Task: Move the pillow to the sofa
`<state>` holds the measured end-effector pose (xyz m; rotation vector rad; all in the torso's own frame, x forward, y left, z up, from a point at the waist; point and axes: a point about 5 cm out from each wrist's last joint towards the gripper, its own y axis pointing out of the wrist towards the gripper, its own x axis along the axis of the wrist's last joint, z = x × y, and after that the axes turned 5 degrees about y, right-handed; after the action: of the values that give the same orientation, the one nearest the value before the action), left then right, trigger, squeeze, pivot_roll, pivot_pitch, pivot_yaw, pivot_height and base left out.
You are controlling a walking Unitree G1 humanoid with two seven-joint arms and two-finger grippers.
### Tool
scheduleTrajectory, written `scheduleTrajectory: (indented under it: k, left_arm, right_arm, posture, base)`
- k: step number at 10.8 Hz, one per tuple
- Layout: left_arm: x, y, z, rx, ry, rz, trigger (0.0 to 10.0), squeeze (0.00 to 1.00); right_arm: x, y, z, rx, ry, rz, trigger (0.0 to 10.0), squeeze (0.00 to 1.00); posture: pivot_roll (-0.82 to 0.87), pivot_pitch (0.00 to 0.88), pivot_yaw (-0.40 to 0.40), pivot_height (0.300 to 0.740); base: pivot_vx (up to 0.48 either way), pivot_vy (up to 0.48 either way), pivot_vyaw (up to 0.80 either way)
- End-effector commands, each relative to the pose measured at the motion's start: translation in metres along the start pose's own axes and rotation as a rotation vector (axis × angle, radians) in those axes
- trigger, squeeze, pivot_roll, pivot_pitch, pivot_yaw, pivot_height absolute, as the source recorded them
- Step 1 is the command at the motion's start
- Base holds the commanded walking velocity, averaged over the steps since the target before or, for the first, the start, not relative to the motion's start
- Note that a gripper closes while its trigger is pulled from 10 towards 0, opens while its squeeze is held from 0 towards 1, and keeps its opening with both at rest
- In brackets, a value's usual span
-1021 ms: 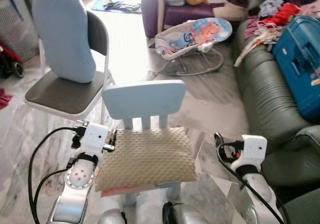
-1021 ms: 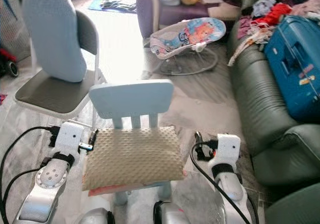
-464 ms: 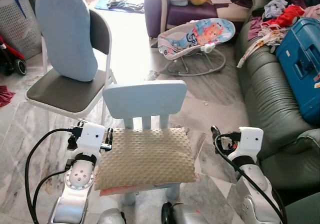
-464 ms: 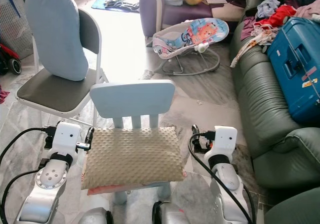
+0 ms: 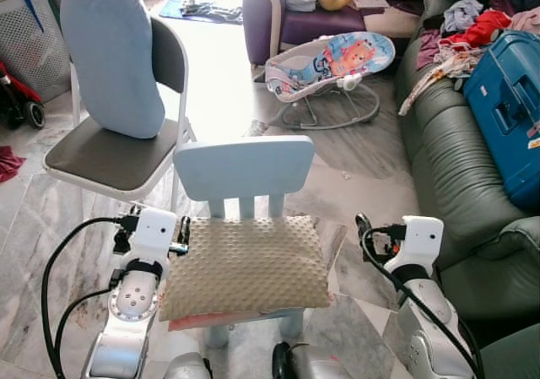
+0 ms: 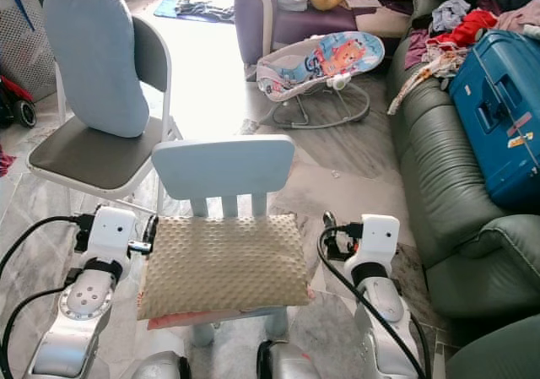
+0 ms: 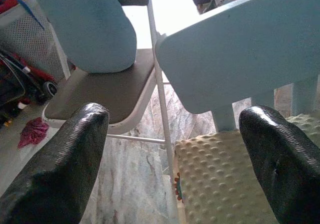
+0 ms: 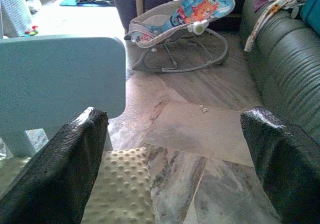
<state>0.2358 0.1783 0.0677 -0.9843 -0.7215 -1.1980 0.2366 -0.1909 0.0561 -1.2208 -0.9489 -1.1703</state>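
Here, the beige dotted pillow [image 5: 245,265] lies on the small pale-blue chair [image 5: 243,168]. Left gripper [image 7: 175,159] at its 9 o'clock and right gripper [image 8: 175,159] at 3 o'clock both gape wide; the green sofa [image 5: 460,168] sits at 2 o'clock.

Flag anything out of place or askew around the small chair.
The tan pillow overhangs the front edge of the small blue chair. A blue suitcase and loose clothes are piled on the green sofa, crowding the drop spot.
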Motion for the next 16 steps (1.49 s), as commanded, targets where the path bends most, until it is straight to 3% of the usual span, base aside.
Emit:
scheduleTrajectory:
  k: [1,15,16]
  left_arm:
    - [0.0031,-0.0011,0.0025,0.016,-0.002,-0.014,10.0,0.0]
    - [0.0031,-0.0011,0.0025,0.016,-0.002,-0.014,10.0,0.0]
    - [0.0033,-0.001,0.0027,0.018,-0.002,-0.013,10.0,0.0]
  right_arm:
    - [-0.0005,-0.0001,-0.0003,0.001,0.008,0.008,10.0,0.0]
    - [-0.0005,-0.0001,-0.0003,0.001,0.008,0.008,10.0,0.0]
    - [-0.0003,0.0003,0.0013,0.012,-0.019,0.013,10.0,0.0]
  posture:
    - [0.0,0.093,-0.049,0.74]
    - [0.0,0.093,-0.049,0.74]
    - [0.0,0.0,0.0,0.74]
  base:
    - [0.0,0.0,0.0]
    - [0.0,0.0,0.0]
    - [0.0,0.0,0.0]
